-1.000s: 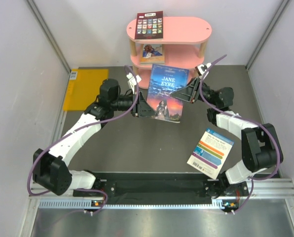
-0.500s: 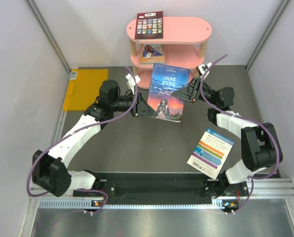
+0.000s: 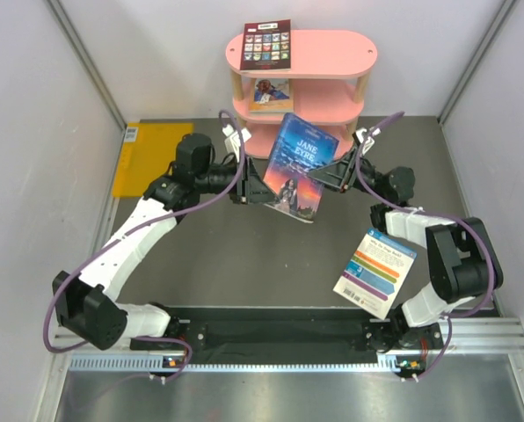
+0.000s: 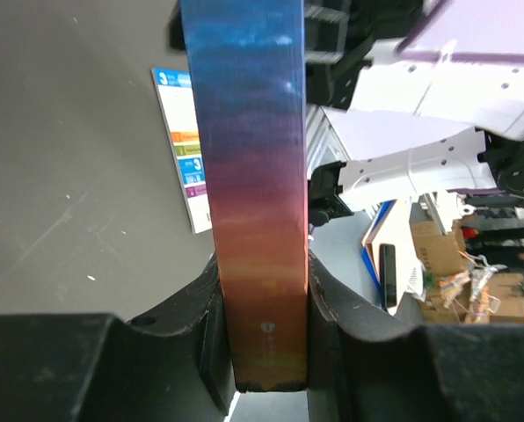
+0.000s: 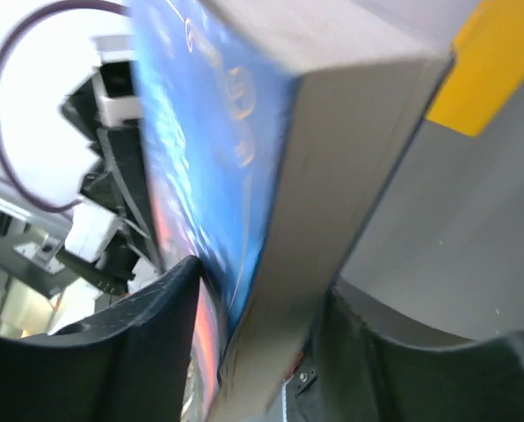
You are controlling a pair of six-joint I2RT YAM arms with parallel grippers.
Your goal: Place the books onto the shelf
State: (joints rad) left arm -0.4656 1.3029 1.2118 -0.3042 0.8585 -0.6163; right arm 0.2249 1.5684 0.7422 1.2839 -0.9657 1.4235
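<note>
Matte grey tabletop (image 3: 244, 255), glossy paperback (image 3: 295, 167) (flat)

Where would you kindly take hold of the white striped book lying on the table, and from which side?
Probably by its long left edge, coming from the middle of the table. The white striped book lies flat, cover up, so only its thin edges offer a pinch, and the right arm crowds the opposite long edge.
</note>
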